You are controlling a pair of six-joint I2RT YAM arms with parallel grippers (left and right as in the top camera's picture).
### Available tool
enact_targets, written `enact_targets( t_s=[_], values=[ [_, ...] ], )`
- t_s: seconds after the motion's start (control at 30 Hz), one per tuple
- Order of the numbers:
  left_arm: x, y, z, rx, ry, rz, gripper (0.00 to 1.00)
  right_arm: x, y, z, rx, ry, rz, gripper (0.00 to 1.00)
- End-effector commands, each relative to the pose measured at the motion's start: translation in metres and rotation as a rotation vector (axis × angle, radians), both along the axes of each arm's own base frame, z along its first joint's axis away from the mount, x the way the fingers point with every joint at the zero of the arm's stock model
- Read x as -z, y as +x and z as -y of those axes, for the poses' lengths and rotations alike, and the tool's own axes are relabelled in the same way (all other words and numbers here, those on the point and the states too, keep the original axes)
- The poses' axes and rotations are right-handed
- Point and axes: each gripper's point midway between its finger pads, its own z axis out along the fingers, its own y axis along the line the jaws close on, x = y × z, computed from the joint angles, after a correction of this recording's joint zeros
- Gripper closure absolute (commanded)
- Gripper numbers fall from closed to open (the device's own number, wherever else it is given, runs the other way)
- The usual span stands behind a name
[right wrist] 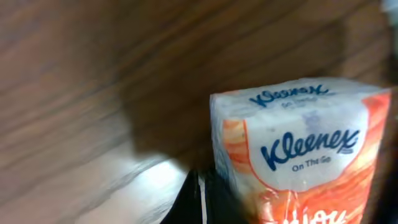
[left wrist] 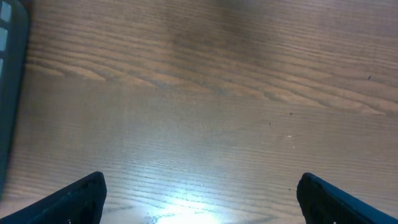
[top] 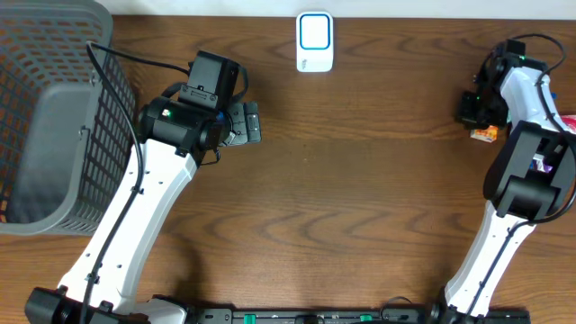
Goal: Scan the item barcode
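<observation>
A grey wire-mesh basket [top: 54,117] stands on the brown wood-grain desk [top: 360,198] at about nine to ten o'clock in the overhead view, cut off by the left edge, its pale solid floor showing inside the dark lattice walls.

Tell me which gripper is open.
The left gripper: its fingers stand wide apart over the table. The right gripper is shut, beside the tissue pack.
</observation>
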Motion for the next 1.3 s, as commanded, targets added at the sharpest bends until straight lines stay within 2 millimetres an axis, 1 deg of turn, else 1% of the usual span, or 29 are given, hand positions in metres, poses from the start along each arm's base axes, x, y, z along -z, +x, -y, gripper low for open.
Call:
enact_targets(
  t_s=[0.0,0.07,0.13,0.23,0.33,0.37,0.4,0.47,0.5,0.53,0.63,0.73,0.77,0.8,0.87,0.9,0.93,1.0,1.07,1.1,1.13,1.17,1.23,1.27],
  values=[
    [0.001,0.001,-0.002,0.003,0.011,-0.002,0.02,0.003,-0.007,0.021,0.04,-0.069,-0.019,0.99],
    [0.001,0.001,-0.002,0.004,0.011,-0.002,0.02,-0.002,-0.012,0.034,0.082,-0.13,-0.036,0.99],
    [0.001,0.001,-0.002,0.003,0.011,-0.002,0.02,-0.008,-0.017,0.037,0.086,-0.141,-0.062,0.99],
    [0.001,0.001,-0.002,0.003,0.011,-0.002,0.02,-0.02,-0.019,0.035,0.098,-0.132,-0.075,0.99],
    [0.001,0.001,-0.002,0.003,0.011,-0.002,0.02,-0.041,-0.016,0.028,0.125,-0.107,-0.071,0.99],
    [0.001,0.001,-0.002,0.003,0.011,-0.002,0.02,-0.055,-0.012,0.019,0.117,-0.067,-0.057,0.99],
    [0.001,0.001,-0.002,0.003,0.011,-0.002,0.02,-0.062,-0.009,0.015,0.113,-0.044,-0.048,0.99],
    [0.001,0.001,-0.002,0.004,0.011,-0.002,0.02,-0.086,-0.003,-0.001,0.104,0.047,-0.01,0.99],
    [0.001,0.001,-0.002,0.003,0.011,-0.002,0.02,-0.094,-0.001,-0.006,0.102,0.072,0.002,0.99],
    [0.001,0.001,-0.002,0.003,0.011,-0.002,0.02,-0.107,0.001,-0.012,0.098,0.108,0.022,0.99],
    [0.001,0.001,-0.002,0.003,0.011,-0.002,0.02,-0.145,0.0,-0.028,0.086,0.187,0.074,0.96],
    [0.001,0.001,-0.002,0.004,0.011,-0.002,0.02,-0.182,-0.011,-0.04,0.074,0.215,0.119,0.92],
    [0.001,0.001,-0.002,0.003,0.011,-0.002,0.02,-0.196,-0.018,-0.044,0.067,0.211,0.132,0.92],
    [0.001,0.001,-0.002,0.003,0.011,-0.002,0.02,-0.205,-0.023,-0.047,0.059,0.208,0.139,0.9],
    [0.001,0.001,-0.002,0.003,0.011,-0.002,0.02,-0.232,-0.042,-0.058,0.03,0.203,0.155,0.88],
    [0.001,0.001,-0.002,0.004,0.011,-0.002,0.02,-0.238,-0.043,-0.061,0.015,0.198,0.168,0.87],
    [0.001,0.001,-0.002,0.003,0.011,-0.002,0.02,-0.25,-0.05,-0.067,-0.009,0.19,0.191,0.84],
    [0.001,0.001,-0.002,0.003,0.011,-0.002,0.02,-0.263,-0.057,-0.077,-0.039,0.181,0.214,0.82],
    [0.001,0.001,-0.002,0.004,0.011,-0.002,0.02,-0.277,-0.073,-0.095,-0.095,0.176,0.23,0.74],
    [0.001,0.001,-0.002,0.003,0.011,-0.002,0.02,-0.279,-0.078,-0.101,-0.117,0.176,0.229,0.67],
    [0.001,0.001,-0.002,0.003,0.011,-0.002,0.02,-0.282,-0.09,-0.114,-0.174,0.174,0.222,0.37],
    [0.001,0.001,-0.002,0.003,0.011,-0.002,0.02,-0.283,-0.097,-0.121,-0.205,0.174,0.215,0.01],
    [0.001,0.001,-0.002,0.003,0.011,-0.002,0.02,-0.281,-0.116,-0.139,-0.273,0.174,0.201,0.01],
    [0.001,0.001,-0.002,0.003,0.011,-0.002,0.02,-0.278,-0.126,-0.152,-0.318,0.172,0.219,0.01]
  ],
)
